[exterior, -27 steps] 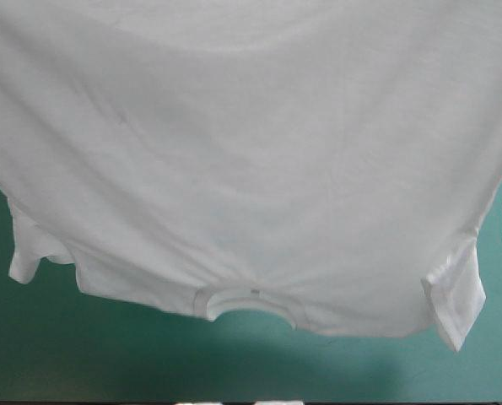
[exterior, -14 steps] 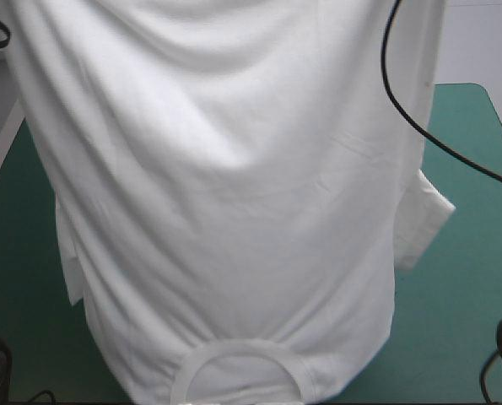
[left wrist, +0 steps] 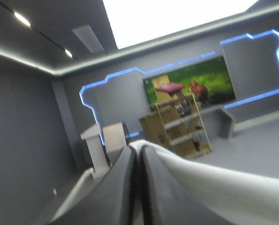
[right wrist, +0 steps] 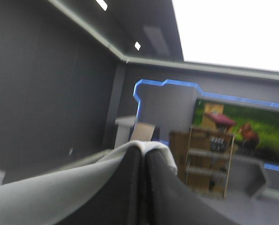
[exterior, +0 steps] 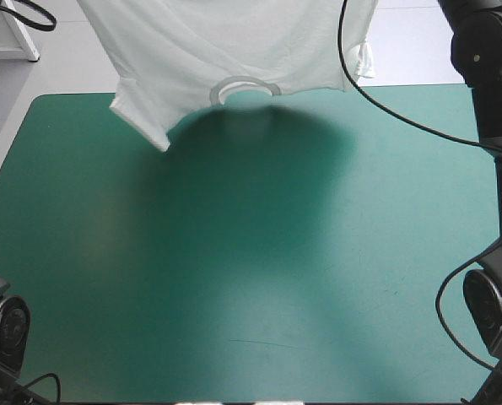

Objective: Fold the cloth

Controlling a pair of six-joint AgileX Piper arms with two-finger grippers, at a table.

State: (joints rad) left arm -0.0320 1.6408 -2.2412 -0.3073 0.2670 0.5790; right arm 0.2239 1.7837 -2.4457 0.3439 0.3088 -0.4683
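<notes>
The white T-shirt hangs in the air over the table's far edge, collar lowest, one sleeve dangling at the left. Its upper part runs out of the high view, where neither gripper shows. In the left wrist view my left gripper is shut on the T-shirt, white cloth trailing off beside the fingers. In the right wrist view my right gripper is shut on the T-shirt too, cloth draping off beside it. Both wrist views look level into the room.
The teal-green table lies bare under the shirt, with the shirt's shadow on its far half. The right arm stands along the right edge, the left arm's base at the near left corner.
The shirt, which filled the high view earlier, has swung away toward the table's far edge and now hangs small at the far side, uncovering the table.
</notes>
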